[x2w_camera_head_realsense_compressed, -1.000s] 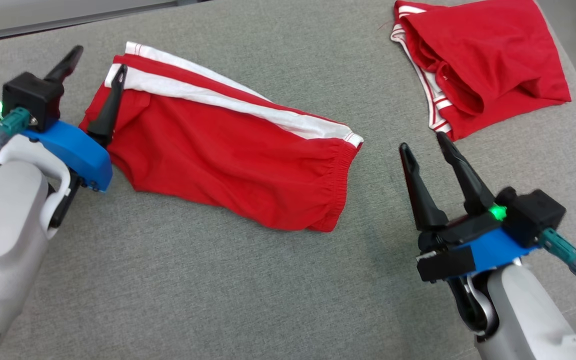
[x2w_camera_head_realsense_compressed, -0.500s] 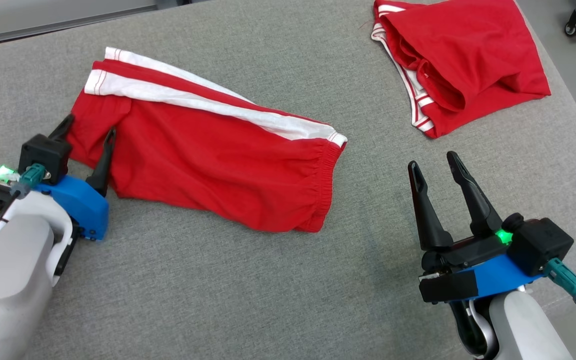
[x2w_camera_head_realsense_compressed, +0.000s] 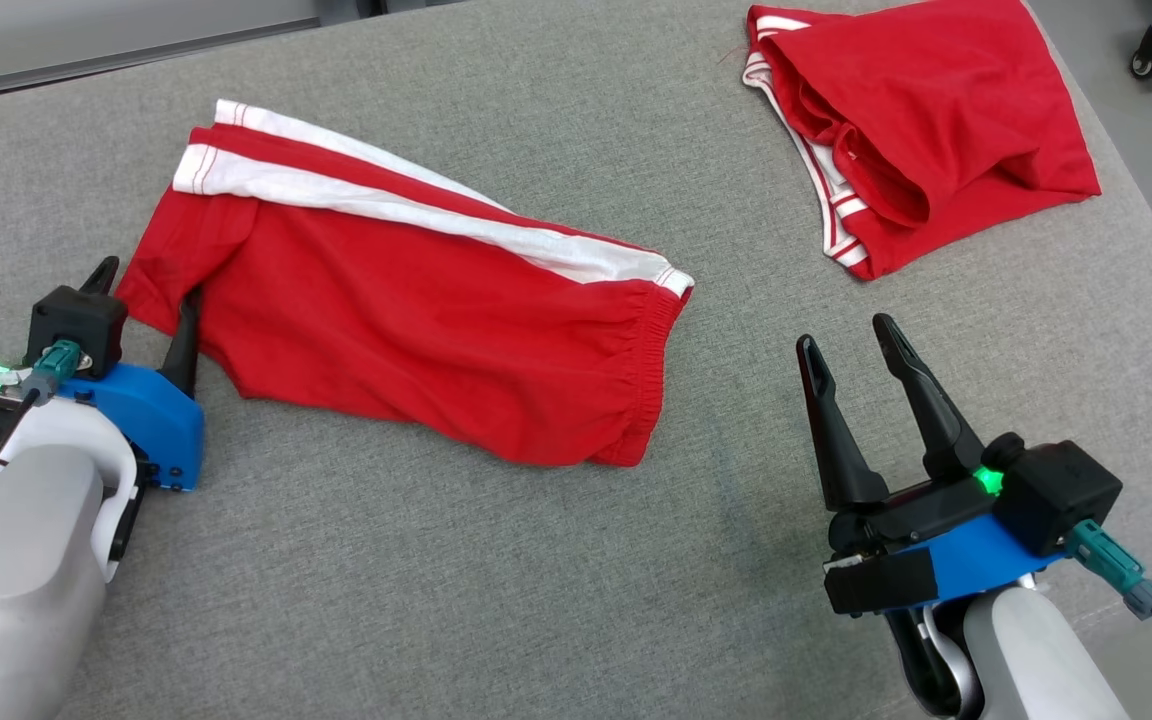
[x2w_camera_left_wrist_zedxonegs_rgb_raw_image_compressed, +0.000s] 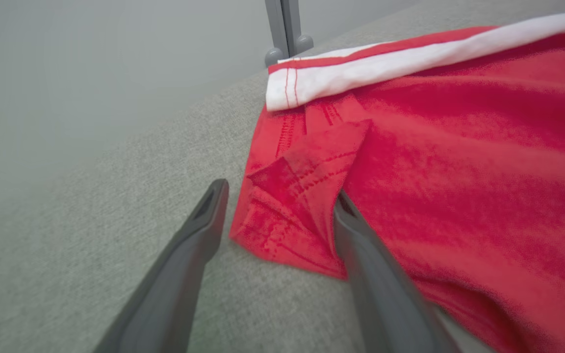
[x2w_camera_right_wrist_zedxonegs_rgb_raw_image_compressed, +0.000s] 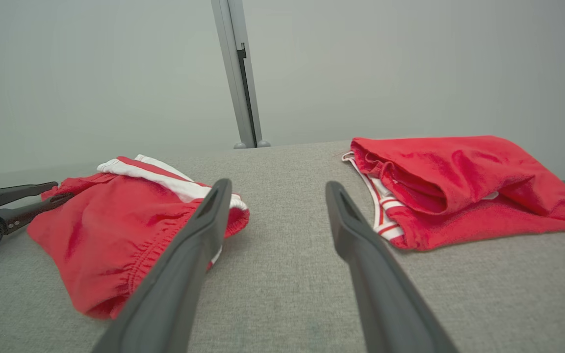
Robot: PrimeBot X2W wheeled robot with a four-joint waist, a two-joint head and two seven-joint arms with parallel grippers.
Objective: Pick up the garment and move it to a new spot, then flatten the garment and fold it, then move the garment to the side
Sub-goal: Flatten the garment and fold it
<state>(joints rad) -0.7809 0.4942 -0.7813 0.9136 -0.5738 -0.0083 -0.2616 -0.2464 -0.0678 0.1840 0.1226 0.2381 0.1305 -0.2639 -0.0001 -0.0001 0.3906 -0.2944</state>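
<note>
Head view: my left hand (x2w_camera_head_realsense_compressed: 149,283) sits at the lower left of the frame, fingers spread apart and gripping nothing, with the near corner of the red garment (x2w_camera_head_realsense_compressed: 416,320) lying between them. The garment is a pair of red shorts with a white stripe (x2w_camera_head_realsense_compressed: 416,215) along its upper edge. It lies flat on the grey bench (x2w_camera_head_realsense_compressed: 436,590) across the left and middle of the frame, its gathered waistband (x2w_camera_head_realsense_compressed: 651,380) toward the centre.

In the left wrist view that corner is folded over on itself in a small flap (x2w_camera_left_wrist_zedxonegs_rgb_raw_image_compressed: 312,162). The finger at the right of that frame meets the flap's edge, while the other finger is just beside the cloth over bare bench. I cannot tell whether either finger presses down on the cloth.

My right hand (x2w_camera_head_realsense_compressed: 844,335) is at the lower right of the head view, fingers wide and empty, above bare bench, well apart from the garment. A second red garment (x2w_camera_head_realsense_compressed: 946,120) with striped trim lies bunched at the upper right. In the right wrist view it lies at the right and the shorts at the left, with a grey post (x2w_camera_right_wrist_zedxonegs_rgb_raw_image_compressed: 243,73) rising behind the bench's far edge.
</note>
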